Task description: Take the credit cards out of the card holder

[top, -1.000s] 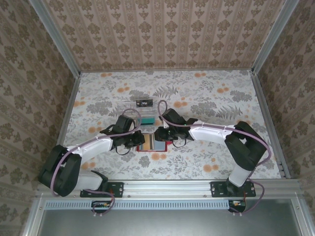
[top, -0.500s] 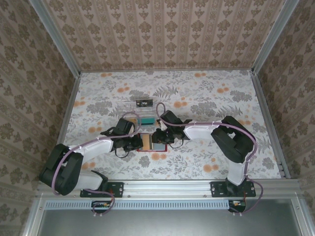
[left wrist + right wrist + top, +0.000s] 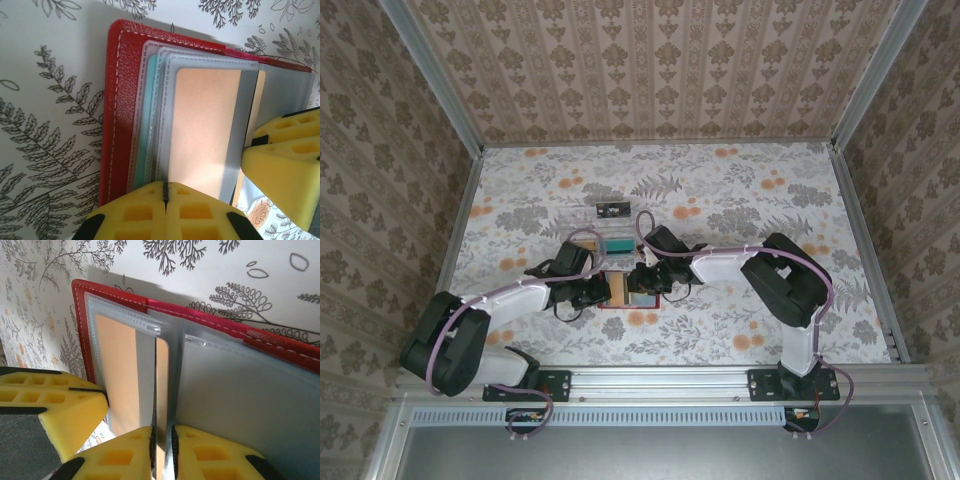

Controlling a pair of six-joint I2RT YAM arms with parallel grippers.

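The card holder [image 3: 623, 303] lies open on the table between both grippers, a red wallet [image 3: 115, 100] with clear sleeves. A tan credit card [image 3: 202, 130] with a grey stripe sits inside the top sleeve [image 3: 117, 375]. My left gripper [image 3: 165, 187] is shut on the near edge of the sleeves, at the wallet's left side [image 3: 604, 290]. My right gripper [image 3: 162, 432] points down at the wallet's middle [image 3: 640, 282]. Its jaws are a narrow gap apart, straddling a raised sleeve edge and the card's right strip. Its yellow fingers [image 3: 280, 165] stand beside the card.
A clear plastic tray [image 3: 592, 228] stands just behind the wallet, holding a black card [image 3: 612, 211] and a teal one [image 3: 618, 243]. Patterned walls enclose the table. The left gripper's fingers [image 3: 60, 410] crowd the wallet's left edge.
The right arm has folded in and its gripper has slid a little left over the wallet. The left gripper has stayed on the sleeves.
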